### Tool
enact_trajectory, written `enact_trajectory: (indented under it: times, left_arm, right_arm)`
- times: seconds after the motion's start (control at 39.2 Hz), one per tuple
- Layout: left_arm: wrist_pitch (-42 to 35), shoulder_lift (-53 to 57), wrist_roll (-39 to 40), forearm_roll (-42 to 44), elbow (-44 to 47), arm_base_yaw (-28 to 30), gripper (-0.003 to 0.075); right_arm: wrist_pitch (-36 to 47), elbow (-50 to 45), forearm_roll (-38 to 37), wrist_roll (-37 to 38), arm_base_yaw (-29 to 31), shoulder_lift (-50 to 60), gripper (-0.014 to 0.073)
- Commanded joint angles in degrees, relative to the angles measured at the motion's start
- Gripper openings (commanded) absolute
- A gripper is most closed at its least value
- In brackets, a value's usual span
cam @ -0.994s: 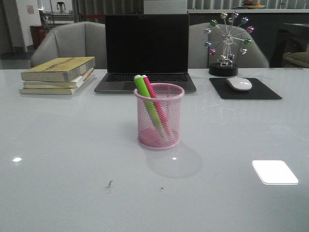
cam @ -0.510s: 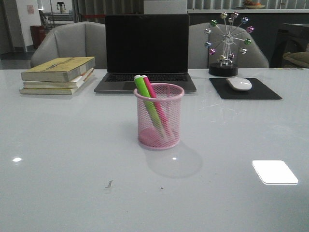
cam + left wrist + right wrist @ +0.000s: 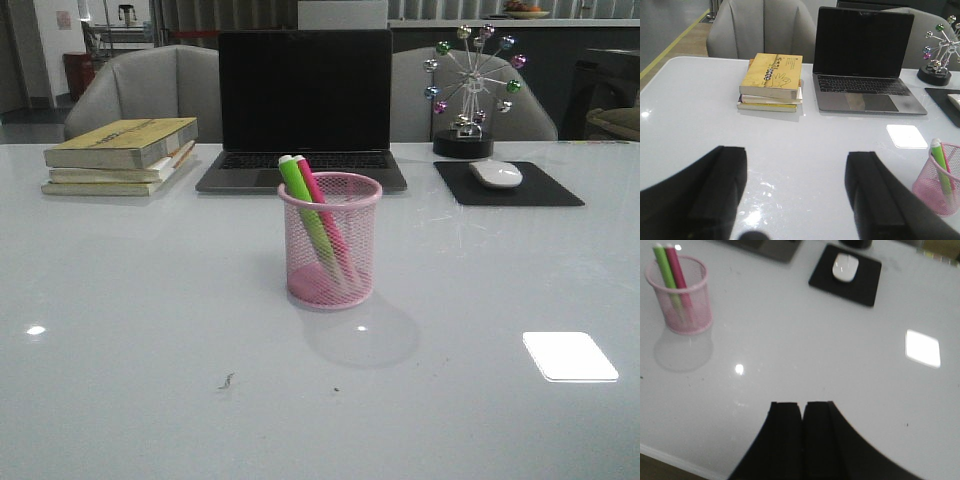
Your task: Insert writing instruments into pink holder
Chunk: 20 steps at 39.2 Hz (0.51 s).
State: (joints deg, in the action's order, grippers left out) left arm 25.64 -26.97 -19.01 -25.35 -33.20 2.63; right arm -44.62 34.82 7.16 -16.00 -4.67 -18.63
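The pink mesh holder [image 3: 330, 240] stands upright mid-table with the lime green marker [image 3: 303, 205] and the pink marker [image 3: 318, 200] leaning inside it, tops above the rim. The left wrist view catches the holder [image 3: 940, 182] with the green marker [image 3: 941, 167] at its edge; the right wrist view shows the holder [image 3: 681, 300], green marker [image 3: 664, 270] and pink marker [image 3: 676, 267]. My left gripper [image 3: 795, 187] is open over bare table, well apart from the cup. My right gripper [image 3: 802, 410] is shut with nothing in it, also far from the cup. Neither arm shows in the front view.
Behind the holder sits an open laptop [image 3: 303, 110]. A stack of books [image 3: 120, 155] lies at the back left. A mouse [image 3: 495, 174] on a black pad [image 3: 510, 185] and a Ferris-wheel ornament [image 3: 465, 90] are at the back right. Chairs stand beyond the table.
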Motion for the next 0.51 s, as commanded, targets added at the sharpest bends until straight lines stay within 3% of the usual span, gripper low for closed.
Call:
enact_trajectory:
  times: [0.0,0.31,0.38,0.48]
  left_arm:
    - [-3.9,-0.2,0.1,-1.3,-1.7,0.1,0.0489]
    - [-3.9,-0.2,0.1,-1.3,-1.7,0.1,0.0489]
    - [-3.9,-0.2,0.1,-1.3,-1.7,0.1,0.0489]
    - [-3.9,-0.2,0.1,-1.3,-1.7,0.1,0.0489]
  right_arm:
    - [4.6,1.5,-1.2,-0.3,-2.9,4.4,0.0031]
    - [5.7,1.5,-1.8,0.1,-4.6,8.9,0.0031]
    - [9.0,0.1,-2.7,2.4,-4.6,8.9,0.0031]
    - [15.2,-3.4,-7.5,11.4,-4.0,8.9,0.0031]
